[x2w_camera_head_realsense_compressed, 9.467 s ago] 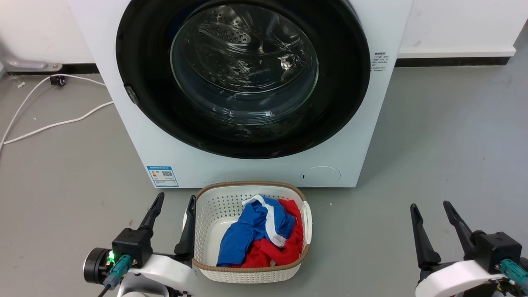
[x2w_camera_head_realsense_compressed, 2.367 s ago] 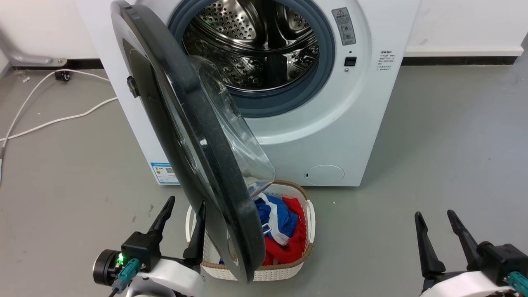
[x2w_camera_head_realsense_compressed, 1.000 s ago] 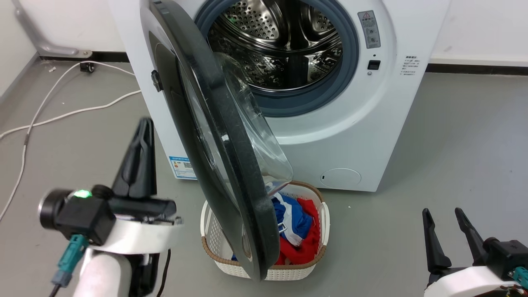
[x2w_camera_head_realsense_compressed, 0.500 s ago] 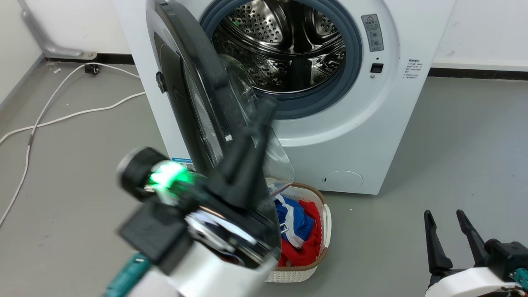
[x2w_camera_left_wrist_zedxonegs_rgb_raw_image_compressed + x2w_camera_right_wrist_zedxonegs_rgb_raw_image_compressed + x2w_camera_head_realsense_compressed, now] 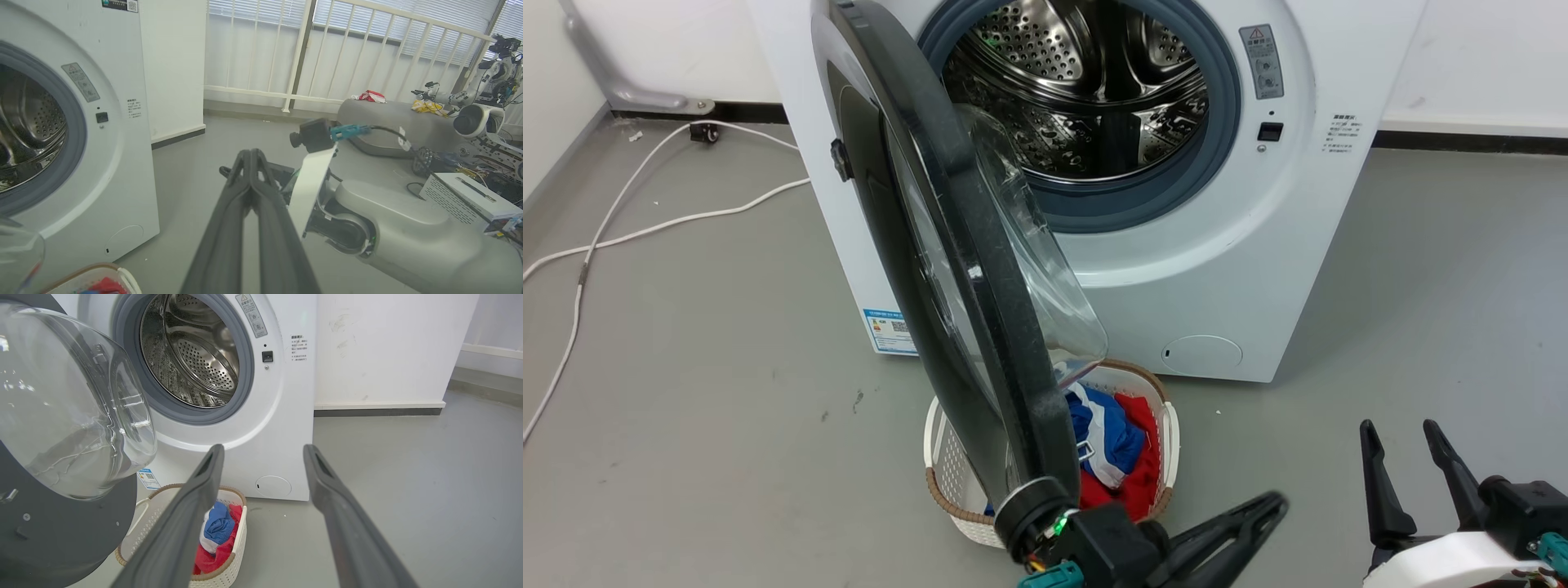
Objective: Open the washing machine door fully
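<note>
We find the large round washing machine door (image 5: 968, 245), a glossy black ring around a bulging clear glass bowl, roughly half open. It runs edge-on from upper left to lower centre of the head view, over the white perforated laundry basket (image 5: 941, 445). The left end effector (image 5: 1262, 510) lies by the door's lower edge, fingers clenched together on nothing; we cannot confirm contact. The right end effector (image 5: 1396, 433) sits lower right, released. Risk: a push from here may glance off the rim or knock the basket.
</note>
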{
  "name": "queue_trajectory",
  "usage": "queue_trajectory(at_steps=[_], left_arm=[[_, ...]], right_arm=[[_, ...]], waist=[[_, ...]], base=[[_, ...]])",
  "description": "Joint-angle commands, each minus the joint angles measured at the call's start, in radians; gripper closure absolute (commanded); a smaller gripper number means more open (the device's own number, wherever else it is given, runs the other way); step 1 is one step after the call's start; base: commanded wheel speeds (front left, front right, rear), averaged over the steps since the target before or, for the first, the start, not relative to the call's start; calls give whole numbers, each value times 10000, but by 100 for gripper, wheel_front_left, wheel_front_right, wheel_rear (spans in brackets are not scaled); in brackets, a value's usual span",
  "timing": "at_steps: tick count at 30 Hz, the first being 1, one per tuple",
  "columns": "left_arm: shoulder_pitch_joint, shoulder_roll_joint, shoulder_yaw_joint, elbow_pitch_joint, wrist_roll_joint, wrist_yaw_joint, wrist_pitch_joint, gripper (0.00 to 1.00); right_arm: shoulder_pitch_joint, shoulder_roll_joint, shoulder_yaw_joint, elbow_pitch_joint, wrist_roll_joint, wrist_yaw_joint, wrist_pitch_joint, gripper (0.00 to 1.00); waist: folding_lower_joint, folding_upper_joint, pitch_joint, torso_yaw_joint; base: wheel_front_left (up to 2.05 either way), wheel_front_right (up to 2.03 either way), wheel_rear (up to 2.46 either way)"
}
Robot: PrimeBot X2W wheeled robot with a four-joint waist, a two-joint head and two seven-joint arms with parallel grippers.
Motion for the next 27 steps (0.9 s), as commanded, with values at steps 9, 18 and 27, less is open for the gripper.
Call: queue_trajectory(at_steps=[9,18,27], left_arm=[[-15,345,594,2035,263,549,-444,100],[-171,150,1369,3395,135,1119,-1253,100],[180,155,1744,3970,-97,1518,-1670,100]], right_arm=[[-239,28,51,53,28,-2,56,0],[-234,27,131,151,98,-2,73,0],[-224,27,126,212,159,-2,96,0]], waist=[[0,0,131,9],[0,0,117,-123],[0,0,131,17]], base=[[0,0,0],[0,0,0],[0,0,0]])
